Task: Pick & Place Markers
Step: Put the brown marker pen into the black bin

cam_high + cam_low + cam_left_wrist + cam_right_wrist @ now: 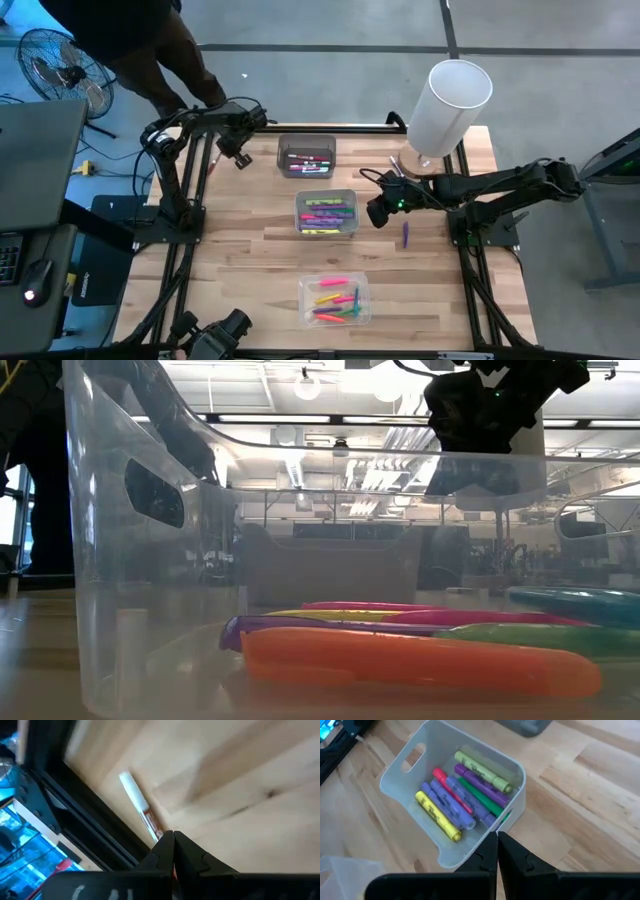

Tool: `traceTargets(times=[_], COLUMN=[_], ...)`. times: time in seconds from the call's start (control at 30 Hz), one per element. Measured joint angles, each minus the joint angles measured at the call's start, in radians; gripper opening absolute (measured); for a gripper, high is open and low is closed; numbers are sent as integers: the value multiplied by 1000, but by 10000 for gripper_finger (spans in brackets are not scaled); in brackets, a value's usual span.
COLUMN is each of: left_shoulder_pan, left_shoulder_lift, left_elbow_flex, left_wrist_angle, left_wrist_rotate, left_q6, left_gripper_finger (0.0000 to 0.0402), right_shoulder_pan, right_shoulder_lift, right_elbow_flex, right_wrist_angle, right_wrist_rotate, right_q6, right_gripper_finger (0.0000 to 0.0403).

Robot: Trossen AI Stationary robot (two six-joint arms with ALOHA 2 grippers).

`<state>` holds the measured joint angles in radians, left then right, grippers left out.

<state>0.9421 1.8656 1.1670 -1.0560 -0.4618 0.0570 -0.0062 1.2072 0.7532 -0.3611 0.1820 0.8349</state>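
My left gripper is shut near the table's far left corner. Its tips stand at one end of a white marker with a red label, which lies flat on the wood beside the table's black frame. My right gripper is shut and hovers at the right-hand wall of the grey middle bin. That bin holds yellow, purple, green and pink markers. A purple marker lies on the table by the right arm. The clear near bin holds more markers. My left gripper's shut fingertips come down over the labelled end of the white marker. The fingers hide that end, and I cannot tell whether they touch it. The marker lies flat on the table.
A dark bin with a few markers stands at the far middle. A tall white cylinder stands on the far right corner behind the right arm. A person stands beyond the far left corner. Bare wood lies left of the bins.
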Motion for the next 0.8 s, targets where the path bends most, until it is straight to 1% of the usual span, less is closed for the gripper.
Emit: traceTargets(times=[0.2, 0.33, 0.5, 0.57, 0.8], left_shoulder_pan=[15, 74, 173, 176, 172], left_shoulder_lift=[0, 0, 0, 0, 12], left_elbow_flex=[43, 42, 41, 41, 41], left_wrist_angle=[57, 74, 63, 67, 62], left_wrist_rotate=[-40, 5, 72, 101, 113], left_q6=[20, 44, 14, 14, 44], left_gripper_finger=[0, 0, 0, 0, 0], right_shoulder_pan=[0, 0, 0, 0, 0], right_shoulder_lift=[0, 0, 0, 0, 0], right_elbow_flex=[0, 0, 0, 0, 0], right_wrist_angle=[1, 3, 8, 9, 14], right_wrist_rotate=[21, 21, 21, 21, 18], right_q6=[-6, -1, 0, 0, 2], right_gripper_finger=[1, 1, 2, 1, 2])
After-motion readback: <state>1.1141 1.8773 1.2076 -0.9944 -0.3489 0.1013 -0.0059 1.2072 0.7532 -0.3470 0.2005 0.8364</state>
